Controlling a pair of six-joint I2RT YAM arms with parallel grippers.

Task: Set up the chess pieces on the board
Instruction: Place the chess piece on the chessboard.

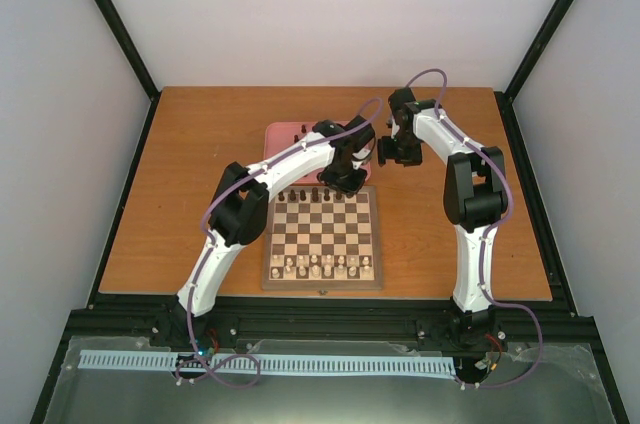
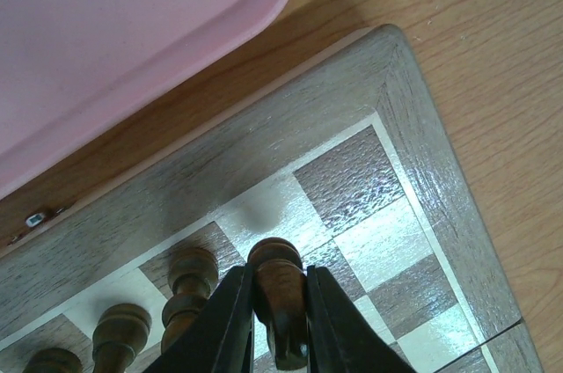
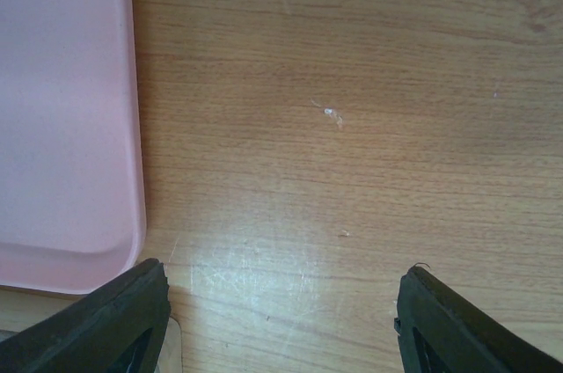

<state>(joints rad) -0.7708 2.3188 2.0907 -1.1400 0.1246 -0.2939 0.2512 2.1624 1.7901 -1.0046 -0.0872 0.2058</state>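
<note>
Left gripper (image 1: 347,181) clamped a dark chess piece (image 2: 274,260) near the board's (image 2: 409,118) far right corner. Right gripper (image 3: 281,303) hung wide open, empty, above the wooden table (image 3: 369,83) beside the pink tray (image 2: 114,39). White walls (image 1: 330,14) enclosed everything.

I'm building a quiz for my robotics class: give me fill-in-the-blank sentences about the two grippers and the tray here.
1. The left gripper grips a ____ chess piece over the board.
2. The right gripper has its jaws ____ above the table.
3. The tray beside the board is ____.
Missing words: dark; open; pink.
</note>
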